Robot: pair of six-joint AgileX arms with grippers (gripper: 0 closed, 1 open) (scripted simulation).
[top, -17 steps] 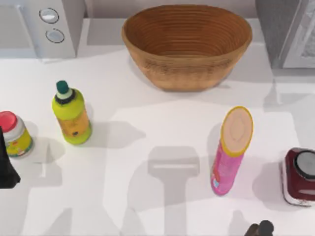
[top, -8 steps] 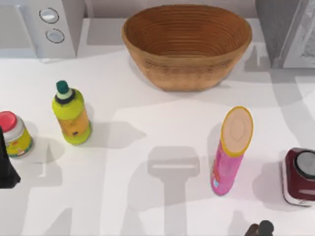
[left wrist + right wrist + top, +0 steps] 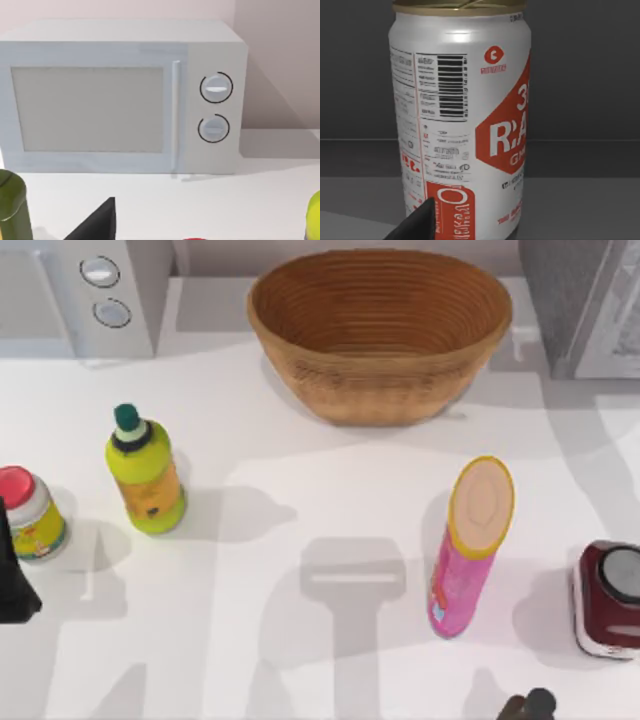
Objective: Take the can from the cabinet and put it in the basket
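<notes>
The can (image 3: pixel 462 125), silver with a red label and white letters, stands upright on the dark grey floor inside the cabinet (image 3: pixel 590 75), very close in front of my right wrist. One dark fingertip (image 3: pixel 420 220) of the open right gripper shows low beside the can, not closed on it. From above, the cabinet (image 3: pixel 560 300) sits at the back right with its pale door (image 3: pixel 615 325) swung out. The wicker basket (image 3: pixel 380 400) stands at the back middle with nothing in it. My left arm (image 3: pixel 12 585) is parked at the table's left edge, and its dark fingertip (image 3: pixel 97 222) faces the microwave.
A white microwave (image 3: pixel 90 290) is at the back left. A green-yellow bottle (image 3: pixel 145 475) and a red-lidded jar (image 3: pixel 28 512) stand on the left. A tall pink tube (image 3: pixel 470 545) and a dark red jar (image 3: pixel 610 600) stand on the right, in front of the cabinet.
The arm's shadow at the table's back right has slid toward the basket. The objects on the table have not moved, and the left arm is still.
</notes>
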